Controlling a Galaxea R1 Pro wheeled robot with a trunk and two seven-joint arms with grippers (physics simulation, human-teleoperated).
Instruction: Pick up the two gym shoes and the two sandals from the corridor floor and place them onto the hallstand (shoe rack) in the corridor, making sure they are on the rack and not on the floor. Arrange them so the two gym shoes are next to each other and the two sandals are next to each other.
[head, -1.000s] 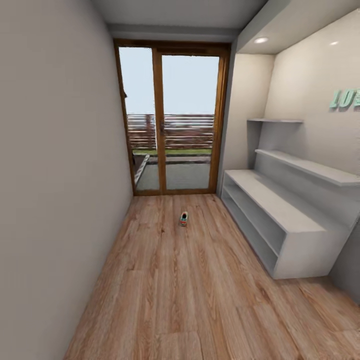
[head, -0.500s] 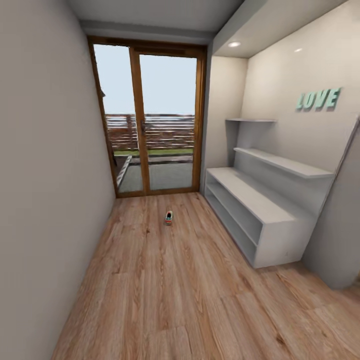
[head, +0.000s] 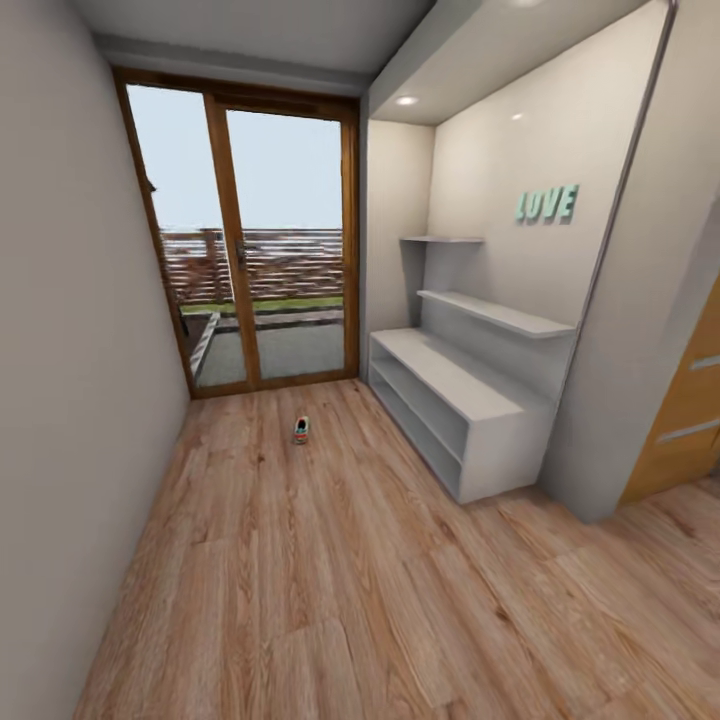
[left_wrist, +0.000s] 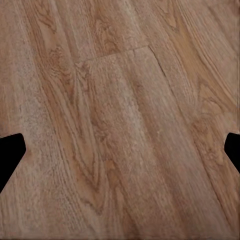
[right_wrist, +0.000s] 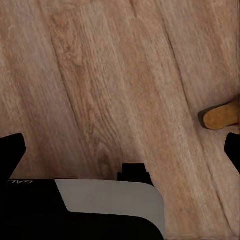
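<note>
from the head of the corridor we see, left to right, the wood-framed glass door, one small white gym shoe with red and green accents standing alone on the light brown wood-plank floor, well apart from the low light-grey hallstand. both our left gripper and right gripper hang splayed and empty, the left above bare planks, the right with a tan, round-ended object on the floor by its right finger. we judge the risk to be rolling over unseen shoes, or clipping the hallstand's corner while approaching.
</note>
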